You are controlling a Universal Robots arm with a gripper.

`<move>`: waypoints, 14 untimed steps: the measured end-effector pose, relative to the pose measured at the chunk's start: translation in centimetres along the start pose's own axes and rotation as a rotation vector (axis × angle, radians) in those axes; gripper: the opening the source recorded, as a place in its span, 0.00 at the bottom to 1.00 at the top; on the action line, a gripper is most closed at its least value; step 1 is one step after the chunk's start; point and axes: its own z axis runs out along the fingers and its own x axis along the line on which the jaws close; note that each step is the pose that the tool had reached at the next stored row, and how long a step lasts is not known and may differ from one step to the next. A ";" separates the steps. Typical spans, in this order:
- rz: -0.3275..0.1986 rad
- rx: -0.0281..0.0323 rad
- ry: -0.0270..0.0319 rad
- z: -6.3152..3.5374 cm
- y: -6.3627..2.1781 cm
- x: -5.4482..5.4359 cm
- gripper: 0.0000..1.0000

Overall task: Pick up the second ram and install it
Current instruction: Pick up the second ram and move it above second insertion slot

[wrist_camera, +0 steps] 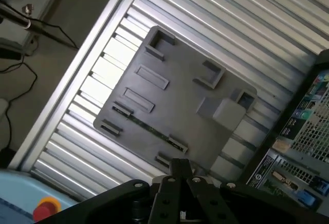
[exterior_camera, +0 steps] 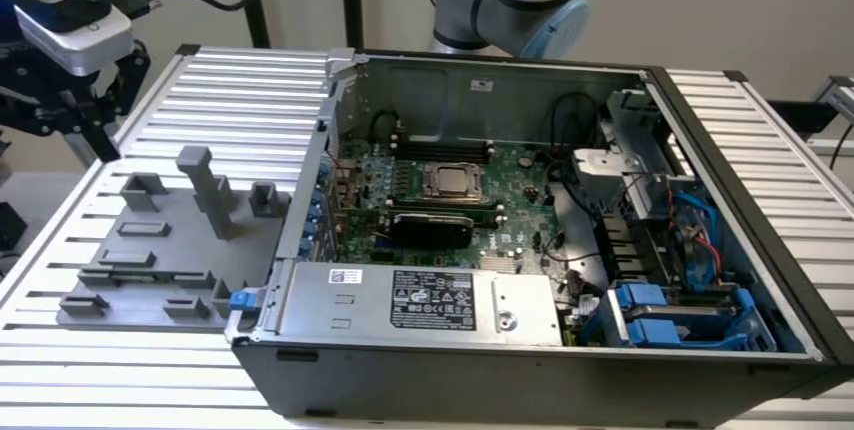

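Observation:
The second ram [wrist_camera: 149,127] is a thin dark strip standing edge-on between two small holders on the grey fixture plate [wrist_camera: 180,100]. My gripper [wrist_camera: 180,166] hangs well above that plate, its black fingers shut together with nothing between them. In the exterior view the gripper [exterior_camera: 91,130] is high at the exterior view's left, over the far-left edge of the fixture plate [exterior_camera: 160,250]. The open computer case [exterior_camera: 534,360] lies at the exterior view's right of the plate, and a dark stick [exterior_camera: 427,218] sits in a slot on its motherboard [exterior_camera: 441,165].
Grey blocks and a tall post [exterior_camera: 200,185] rise from the fixture plate. The ribbed aluminium table [exterior_camera: 240,80] carries the plate and the case. A power supply [exterior_camera: 414,300] fills the case's near side. Cables and a red button [wrist_camera: 43,208] lie off the table's edge.

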 end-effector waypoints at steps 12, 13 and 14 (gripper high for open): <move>-0.218 -0.0044 0.0057 0.80 -0.02 0.0 0.11; -0.236 -0.0048 0.0061 0.86 -0.02 0.0 0.11; -0.254 -0.0052 0.0066 0.91 -0.02 0.0 0.11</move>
